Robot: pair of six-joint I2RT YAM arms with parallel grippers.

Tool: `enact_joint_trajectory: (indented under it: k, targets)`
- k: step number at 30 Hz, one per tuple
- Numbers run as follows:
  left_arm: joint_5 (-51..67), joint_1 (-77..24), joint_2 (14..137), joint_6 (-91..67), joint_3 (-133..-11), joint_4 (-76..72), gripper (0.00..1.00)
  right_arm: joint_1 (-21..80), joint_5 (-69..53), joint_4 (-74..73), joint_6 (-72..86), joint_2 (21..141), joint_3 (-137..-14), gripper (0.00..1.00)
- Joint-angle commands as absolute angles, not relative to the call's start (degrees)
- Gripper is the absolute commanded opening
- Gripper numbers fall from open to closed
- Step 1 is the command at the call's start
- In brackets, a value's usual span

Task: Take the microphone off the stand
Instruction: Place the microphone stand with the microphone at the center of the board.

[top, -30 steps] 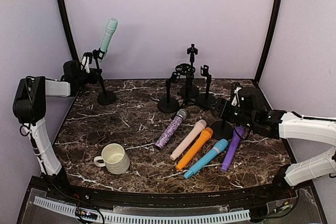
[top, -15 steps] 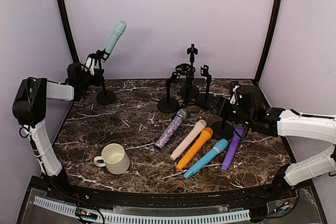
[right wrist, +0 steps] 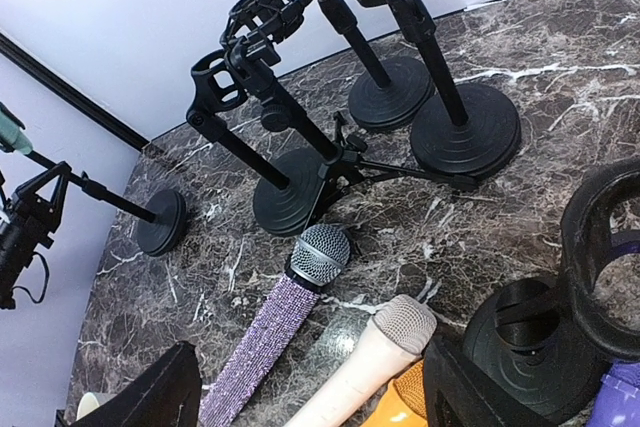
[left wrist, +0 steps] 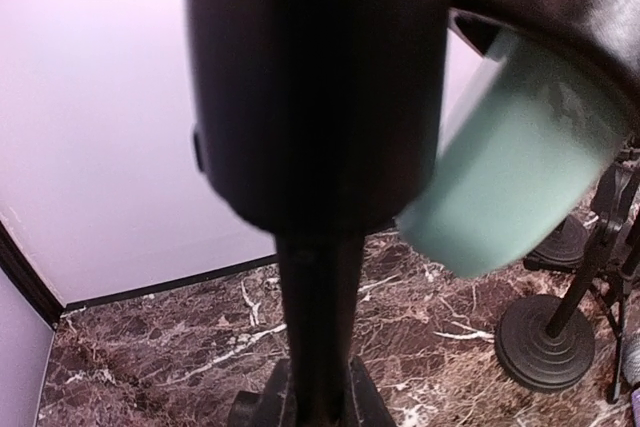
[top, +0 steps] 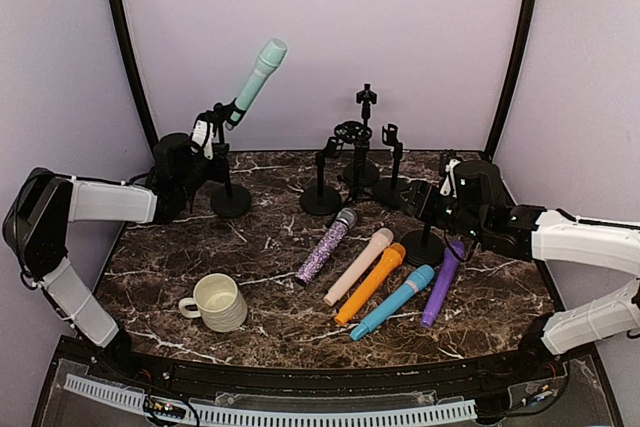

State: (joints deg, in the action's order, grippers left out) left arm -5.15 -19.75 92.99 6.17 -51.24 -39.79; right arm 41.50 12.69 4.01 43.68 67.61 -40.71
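A mint-green microphone (top: 258, 72) sits tilted up to the right in the clip of a black stand (top: 224, 172) at the back left. My left gripper (top: 207, 143) is shut on the stand's pole (left wrist: 320, 327) just under the clip. In the left wrist view the pole runs between my fingertips (left wrist: 262, 402), and the microphone's blunt green end (left wrist: 515, 182) is at the upper right. My right gripper (top: 432, 209) hangs open at the right over the microphones lying on the table. Nothing is between its fingers (right wrist: 150, 392).
Several microphones lie in a row mid-table: glittery purple (top: 325, 245), beige (top: 358, 265), orange (top: 370, 283), blue (top: 393, 302), violet (top: 442, 282). Several empty black stands (top: 357, 162) cluster at the back centre, and another empty stand base (top: 423, 245) is by my right gripper. A cream mug (top: 216, 302) is at front left.
My left gripper has finished shutting on the pole. The stand with its microphone has slid right and slightly forward with it. The right arm has barely moved.
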Motion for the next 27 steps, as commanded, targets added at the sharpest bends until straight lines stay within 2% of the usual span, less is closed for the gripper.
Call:
enact_joint_trajectory:
  k: [1,5,12,27]
  targets:
    - [-18.68,-26.89,86.57,-0.49,-49.23,-48.77,0.00,41.22,12.01,7.94,42.00,66.97,-41.92,0.77]
    - [-26.00,-33.81,85.93,-5.11,-46.95,-49.23,0.00,41.22,10.46,9.79,42.13,68.12,-42.18,0.77]
    - [-31.81,-43.22,87.54,-7.93,-48.48,-48.54,0.00,41.31,8.65,11.13,41.96,70.01,-42.78,0.77]
    - [-36.51,-48.56,89.45,-18.30,-50.40,-38.65,0.00,41.31,7.81,12.54,42.84,71.65,-42.89,0.77]
